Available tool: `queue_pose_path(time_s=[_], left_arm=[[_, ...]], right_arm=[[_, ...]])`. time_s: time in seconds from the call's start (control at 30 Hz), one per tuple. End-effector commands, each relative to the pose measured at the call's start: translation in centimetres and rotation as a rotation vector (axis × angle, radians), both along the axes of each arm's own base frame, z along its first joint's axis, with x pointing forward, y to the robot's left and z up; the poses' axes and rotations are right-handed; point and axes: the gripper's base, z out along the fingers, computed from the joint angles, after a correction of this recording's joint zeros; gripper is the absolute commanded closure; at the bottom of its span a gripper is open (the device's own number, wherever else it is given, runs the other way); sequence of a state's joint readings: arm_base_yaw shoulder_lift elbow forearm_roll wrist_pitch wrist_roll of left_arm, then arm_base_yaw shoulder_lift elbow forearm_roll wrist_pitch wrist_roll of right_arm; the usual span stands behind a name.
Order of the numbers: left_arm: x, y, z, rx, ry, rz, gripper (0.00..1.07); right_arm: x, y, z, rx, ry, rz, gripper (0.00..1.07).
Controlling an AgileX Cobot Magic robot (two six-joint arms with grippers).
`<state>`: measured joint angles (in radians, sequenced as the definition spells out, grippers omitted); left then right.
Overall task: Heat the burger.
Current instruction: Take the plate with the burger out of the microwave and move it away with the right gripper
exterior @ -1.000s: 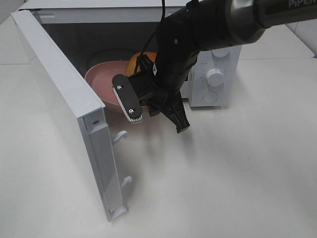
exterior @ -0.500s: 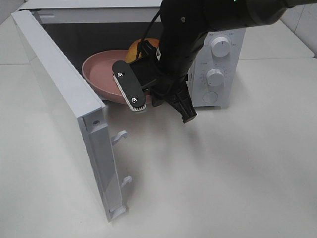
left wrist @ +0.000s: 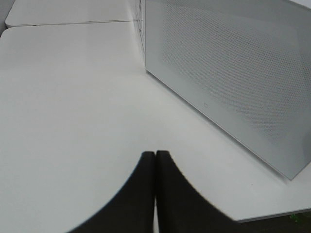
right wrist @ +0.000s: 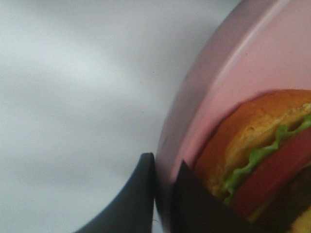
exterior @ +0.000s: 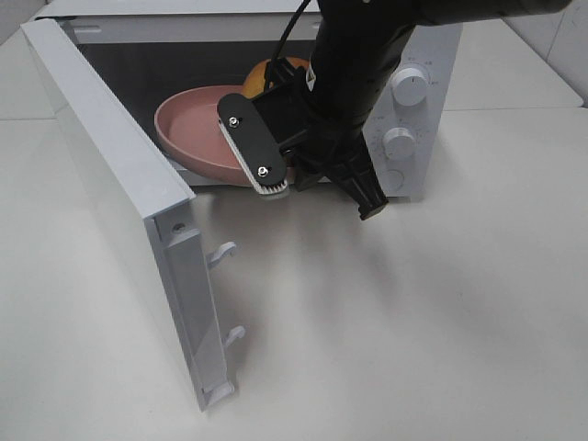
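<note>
White microwave (exterior: 404,110): burger (right wrist: 262,160) beside plate-pinching fingers (right wrist: 189,194).

A high exterior camera looks down on the open microwave (exterior: 404,110) and table (exterior: 441,322). The left wrist camera faces the microwave's perforated side across bare tabletop. The right wrist camera sits close against the pink plate (right wrist: 228,82), shared with the overhead view.

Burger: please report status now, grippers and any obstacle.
Right gripper shut on pink plate rim, at the microwave mouth. Burger on plate. Left gripper shut, empty. Door open; nothing blocking.
</note>
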<state>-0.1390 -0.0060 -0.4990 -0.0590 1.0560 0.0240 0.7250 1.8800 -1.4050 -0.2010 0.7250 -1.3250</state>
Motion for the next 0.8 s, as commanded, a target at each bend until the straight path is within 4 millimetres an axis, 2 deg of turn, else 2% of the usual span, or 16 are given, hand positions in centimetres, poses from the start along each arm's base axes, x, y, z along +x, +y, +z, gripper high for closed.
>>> queue_pose_path(time_s=[0.03, 0.2, 0.3, 0.37, 0.47, 0.53, 0.63, 0.7, 0.8], left_arm=[[0.0, 0.0, 0.1, -0.007, -0.018, -0.001, 1.06], [0.0, 0.0, 0.1, -0.007, -0.018, -0.001, 1.06], [0.0, 0.0, 0.1, -0.007, -0.018, -0.001, 1.06], [0.0, 0.0, 0.1, -0.007, -0.018, -0.001, 1.06], [0.0, 0.0, 0.1, -0.007, -0.018, -0.001, 1.06], [0.0, 0.0, 0.1, -0.007, -0.018, -0.001, 1.06], [0.0, 0.0, 0.1, -0.007, -0.018, -0.001, 1.06], [0.0, 0.0, 0.1, -0.007, -0.018, -0.001, 1.06], [0.0, 0.0, 0.1, -0.007, -0.018, -0.001, 1.06]], right_arm=[[-0.3, -0.6, 1.1, 0.012, -0.044, 0.011, 1.07], [-2.2, -2.3, 0.8, -0.010, -0.024, 0.015, 1.07], [-2.4, -2.5, 0.7, -0.013, -0.020, 0.014, 1.07], [-3.7, -3.6, 1.1, -0.001, -0.023, 0.002, 1.07], [-4.0, -3.8, 1.1, -0.005, -0.019, 0.000, 1.07], [-5.4, -5.1, 1.3, -0.003, -0.010, -0.019, 1.07], [-5.7, -5.4, 1.4, -0.001, -0.011, -0.021, 1.07], [-7.2, -6.8, 1.2, -0.010, -0.002, -0.042, 1.07], [-8.1, -7.7, 1.1, -0.018, 0.000, -0.068, 1.07]])
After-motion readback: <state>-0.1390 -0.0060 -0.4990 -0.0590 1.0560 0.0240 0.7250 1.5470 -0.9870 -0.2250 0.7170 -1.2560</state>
